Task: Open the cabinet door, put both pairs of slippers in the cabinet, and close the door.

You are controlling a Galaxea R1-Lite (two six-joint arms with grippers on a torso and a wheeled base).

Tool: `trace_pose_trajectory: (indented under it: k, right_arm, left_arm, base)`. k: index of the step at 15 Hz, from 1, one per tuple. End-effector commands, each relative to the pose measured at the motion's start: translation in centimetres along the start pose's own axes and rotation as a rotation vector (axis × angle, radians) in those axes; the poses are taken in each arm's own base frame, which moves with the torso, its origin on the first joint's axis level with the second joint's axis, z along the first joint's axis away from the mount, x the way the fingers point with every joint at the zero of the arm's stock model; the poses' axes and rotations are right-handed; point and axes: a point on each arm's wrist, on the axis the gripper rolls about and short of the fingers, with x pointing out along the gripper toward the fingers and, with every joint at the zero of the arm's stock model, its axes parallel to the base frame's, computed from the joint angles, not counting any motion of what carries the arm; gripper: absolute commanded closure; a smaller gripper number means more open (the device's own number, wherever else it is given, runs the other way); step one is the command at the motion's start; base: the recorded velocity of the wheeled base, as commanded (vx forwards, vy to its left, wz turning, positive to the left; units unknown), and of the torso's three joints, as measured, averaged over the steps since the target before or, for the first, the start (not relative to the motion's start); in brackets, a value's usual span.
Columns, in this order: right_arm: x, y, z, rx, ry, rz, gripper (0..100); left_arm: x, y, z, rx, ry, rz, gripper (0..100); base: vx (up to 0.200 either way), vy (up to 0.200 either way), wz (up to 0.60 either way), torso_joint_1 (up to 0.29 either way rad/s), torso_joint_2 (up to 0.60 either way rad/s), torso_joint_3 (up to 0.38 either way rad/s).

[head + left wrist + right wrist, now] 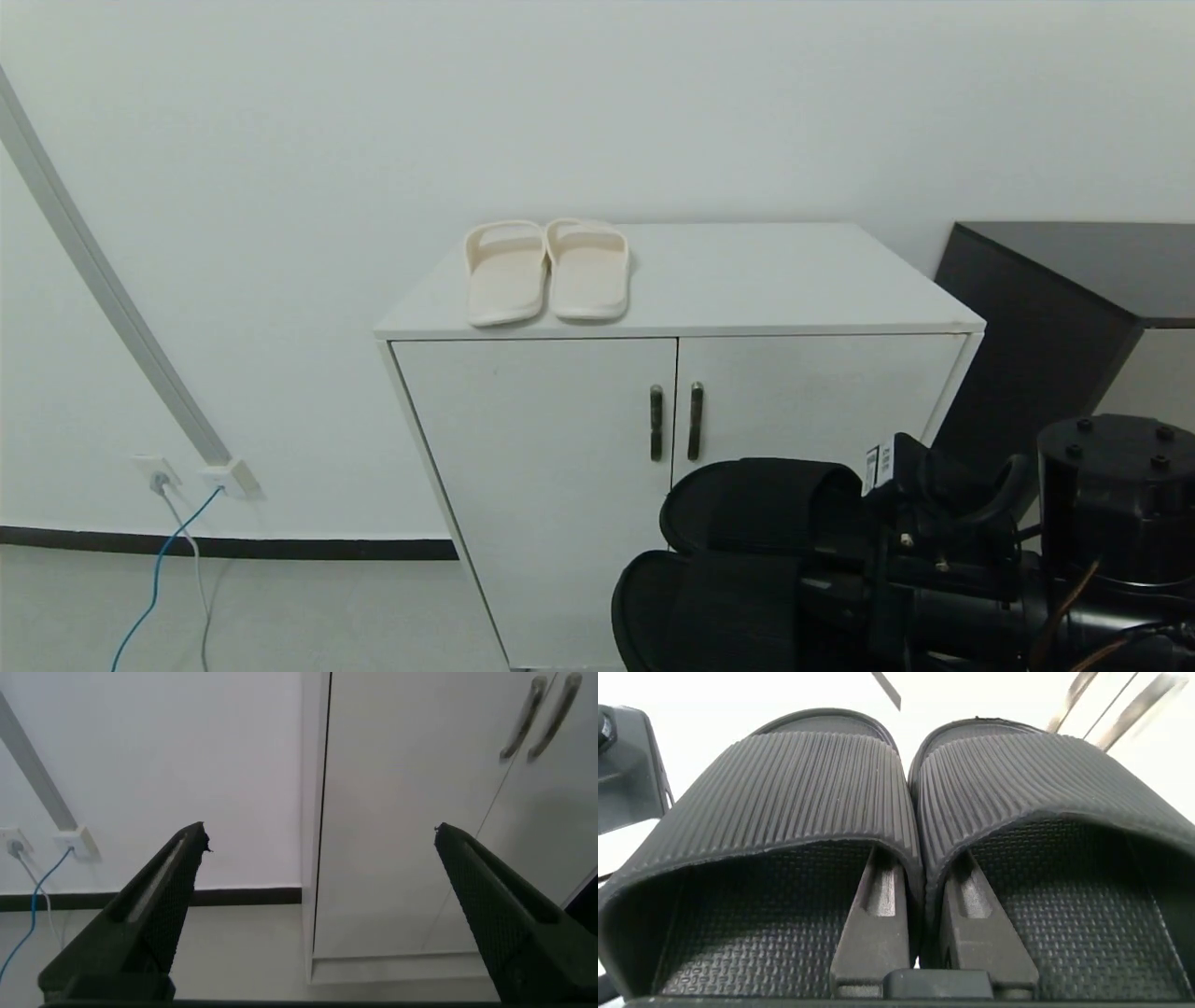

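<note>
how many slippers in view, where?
4. Two cream slippers side by side on the cabinet top; two black slippers clamped together in the right hand, before the right door. Cabinet shut, inside unseen.

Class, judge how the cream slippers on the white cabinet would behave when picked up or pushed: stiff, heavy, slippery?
The cream moulded slippers hold their strap arches unsupported, so probably fairly stiff. Thick one-piece soles suggest light weight. Flat on the smooth white cabinet top, they would likely slide, not roll.
</note>
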Motion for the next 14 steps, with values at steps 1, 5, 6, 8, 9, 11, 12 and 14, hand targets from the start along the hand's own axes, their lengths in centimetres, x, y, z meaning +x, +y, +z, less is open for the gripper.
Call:
trace_pose_trajectory:
  k: [1,5,6,8,9,11,12,14]
  right_arm:
    - [-0.2,0.1,0.0,-0.001,-0.004,0.003,100]
    - [-0.7,0.3,0.1,-0.006,-0.011,0.004,100]
    - [-0.6,0.6,-0.1,-0.008,-0.005,0.019,100]
    - [-0.6,1.0,-0.5,-0.008,0.011,0.034,100]
    - [-0.7,1.4,-0.9,-0.009,0.022,0.047,100]
    - [-1.0,1.6,-0.9,-0.013,0.018,0.046,100]
    - [-1.2,1.6,-0.9,-0.018,0.015,0.047,100]
    - [-1.4,1.6,-0.7,-0.022,0.007,0.043,100]
  left_arm:
    - [0.0,0.0,0.0,-0.004,0.001,0.004,0]
    - [0.0,0.0,0.0,-0.002,0.001,0.003,0]
    - [0.0,0.0,0.0,-0.002,0.001,0.001,0]
    - [0.0,0.0,0.0,0.002,0.002,-0.002,0]
    - [0.0,0.0,-0.1,0.005,0.004,-0.004,0]
    - [0.0,0.0,-0.1,0.005,0.004,-0.004,0]
    - [0.0,0.0,0.0,0.001,0.004,-0.004,0]
    - [0.2,0.0,0.1,-0.001,0.031,-0.013,0]
  base:
    - [0.0,0.0,0.0,-0.159,0.5,0.315]
    - [0.0,0.0,0.0,-0.15,0.48,0.336]
    - [0.0,0.0,0.0,-0.134,0.47,0.344]
    - [0.0,0.0,0.0,-0.105,0.45,0.347]
    - [0.0,0.0,0.0,-0.085,0.45,0.344]
    - [0.0,0.0,0.0,-0.076,0.45,0.371]
    - [0.0,0.0,0.0,-0.032,0.43,0.378]
    - [0.0,0.0,0.0,-0.029,0.44,0.403]
